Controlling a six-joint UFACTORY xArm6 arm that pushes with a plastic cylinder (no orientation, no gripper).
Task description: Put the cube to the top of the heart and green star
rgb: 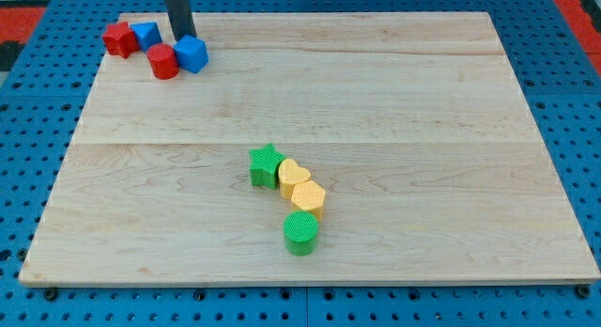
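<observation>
My tip sits at the view's top left, planted just behind the blue cube and touching or almost touching its upper edge. That is a sensible spot: the cube has to travel down and to the view's right, so the rod wants to be on the far side of it. There are no jaws on this arm, just the bare rod, so nothing opens or closes here; pushing is all it has.

Tight against the cube's left is a red cylinder. Further into the corner sit a red star-like block and a second blue block, side by side.

The targets are well apart from all this, near the middle of the table. The green star and the yellow heart touch each other, then a yellow hexagon and a green cylinder trail toward the view's bottom in one curved chain.

My read: the job has barely begun. The cube needs a long diagonal push, stopping just above the star and heart. The risk is the red cylinder being dragged along.
</observation>
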